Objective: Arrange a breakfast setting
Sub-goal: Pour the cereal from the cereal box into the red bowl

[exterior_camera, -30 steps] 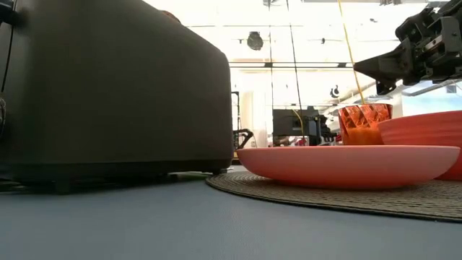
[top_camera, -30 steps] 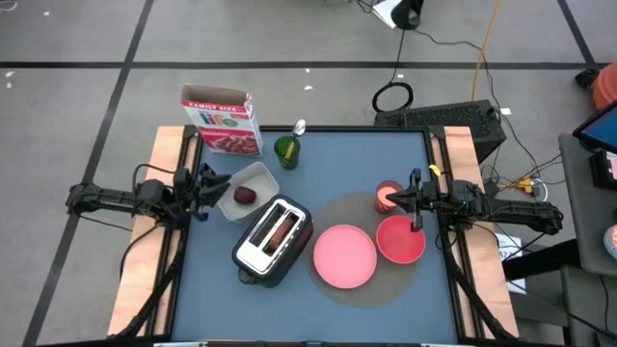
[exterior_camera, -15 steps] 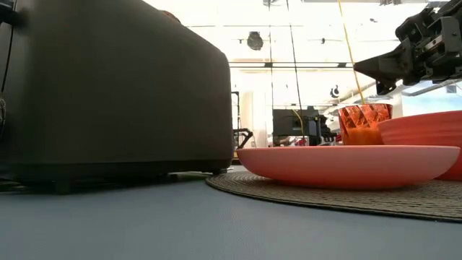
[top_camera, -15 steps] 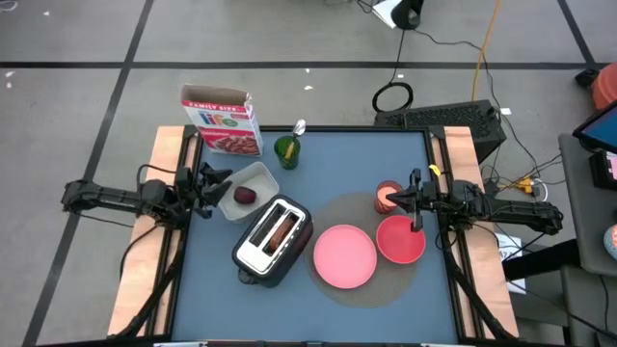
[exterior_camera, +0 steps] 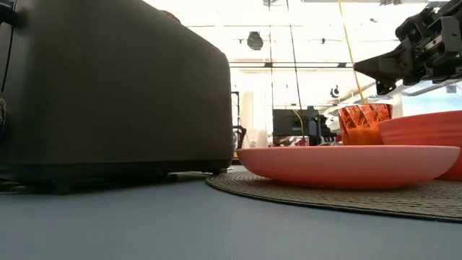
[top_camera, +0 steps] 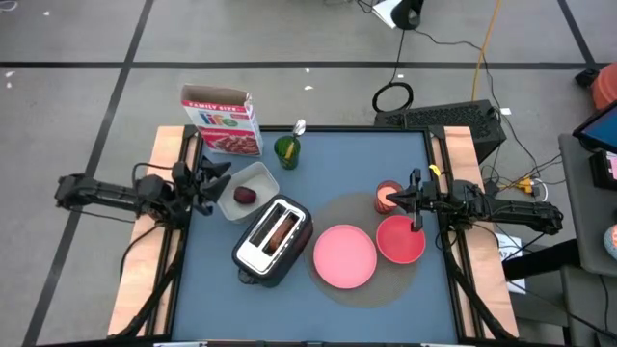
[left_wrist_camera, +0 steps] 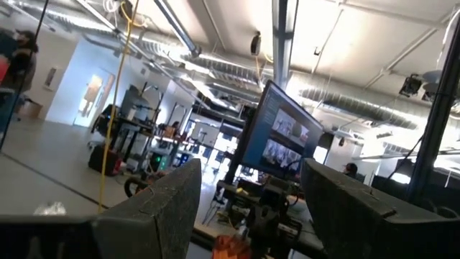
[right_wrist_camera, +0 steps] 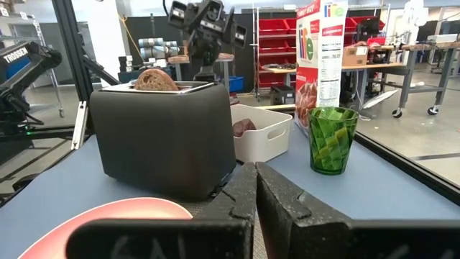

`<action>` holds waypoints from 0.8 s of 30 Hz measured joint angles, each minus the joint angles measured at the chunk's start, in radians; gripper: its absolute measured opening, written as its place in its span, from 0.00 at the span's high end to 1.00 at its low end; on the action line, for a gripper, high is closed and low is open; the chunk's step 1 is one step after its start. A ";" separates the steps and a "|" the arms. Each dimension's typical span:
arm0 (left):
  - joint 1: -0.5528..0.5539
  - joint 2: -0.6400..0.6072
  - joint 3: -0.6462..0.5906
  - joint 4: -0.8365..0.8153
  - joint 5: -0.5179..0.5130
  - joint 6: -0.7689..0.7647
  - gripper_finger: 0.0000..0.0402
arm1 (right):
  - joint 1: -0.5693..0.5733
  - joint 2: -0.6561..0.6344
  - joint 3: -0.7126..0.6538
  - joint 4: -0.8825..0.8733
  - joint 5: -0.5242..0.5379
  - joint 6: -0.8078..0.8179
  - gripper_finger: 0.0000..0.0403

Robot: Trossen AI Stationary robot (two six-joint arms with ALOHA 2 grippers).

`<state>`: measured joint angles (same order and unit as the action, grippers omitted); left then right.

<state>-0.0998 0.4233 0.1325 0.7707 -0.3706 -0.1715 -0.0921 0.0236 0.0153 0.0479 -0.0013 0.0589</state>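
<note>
A pink plate (top_camera: 344,255) and a red bowl (top_camera: 400,241) rest on a round woven mat (top_camera: 371,217), with an orange cup (top_camera: 387,197) at the mat's far edge. Browned bread (right_wrist_camera: 154,79) sticks up out of the toaster (top_camera: 273,239). A dark red fruit (top_camera: 245,196) lies in the white container (top_camera: 260,176). A spoon (top_camera: 299,127) stands in a green cup (top_camera: 286,151). My left gripper (top_camera: 216,179) hangs open just left of the container, tipped upward, with nothing between its fingers (left_wrist_camera: 165,208). My right gripper (top_camera: 390,200) is shut, level, above the cup.
A cereal box (top_camera: 222,120) stands at the far left corner behind the container. The toaster sits mid-table between the container and the plate. Bare blue tabletop (top_camera: 366,159) lies along the far side and near edge. Wooden strips (top_camera: 159,231) border both sides.
My left gripper has risen and tipped its fingers upward beside the white container, and its arm has drawn back a little toward the table's left edge. The right arm and all the tableware have kept still.
</note>
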 joint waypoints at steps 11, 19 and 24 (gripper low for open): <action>0.000 0.135 0.295 -0.237 0.000 0.062 0.39 | 0.000 0.000 0.000 0.000 0.000 0.000 0.98; 0.038 0.233 0.572 -0.555 -0.043 0.137 0.39 | 0.000 0.000 0.000 0.000 0.000 0.000 0.98; 0.113 0.288 0.744 -0.750 -0.050 0.152 0.39 | 0.000 0.000 0.000 0.000 0.000 0.000 0.98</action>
<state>0.0136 0.7110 0.8767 0.0211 -0.4210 -0.0193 -0.0918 0.0235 0.0154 0.0475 -0.0011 0.0589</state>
